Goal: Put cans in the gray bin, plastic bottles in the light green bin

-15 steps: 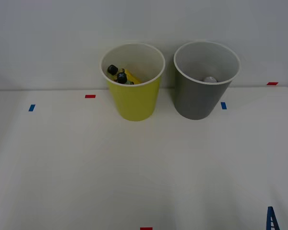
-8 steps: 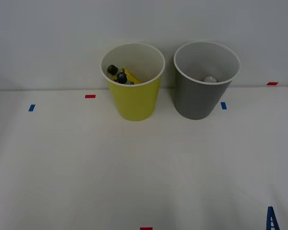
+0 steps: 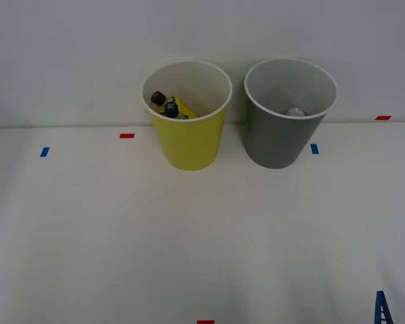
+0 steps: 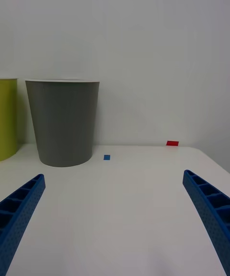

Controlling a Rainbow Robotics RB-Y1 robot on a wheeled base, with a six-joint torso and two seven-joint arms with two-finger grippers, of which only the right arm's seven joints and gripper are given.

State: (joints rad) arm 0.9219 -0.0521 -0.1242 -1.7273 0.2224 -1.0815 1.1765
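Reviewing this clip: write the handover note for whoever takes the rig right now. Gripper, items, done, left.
Right gripper: open, holding nothing, well above the table near its right front corner.
Light green bin: two black-capped plastic bottles inside, one with a yellow label.
Gray bin: one can inside, seen as a silvery round top.
Done: every visible can and bottle is in its correct bin.
Left: nothing visible left to sort; the bin contents are partly hidden.
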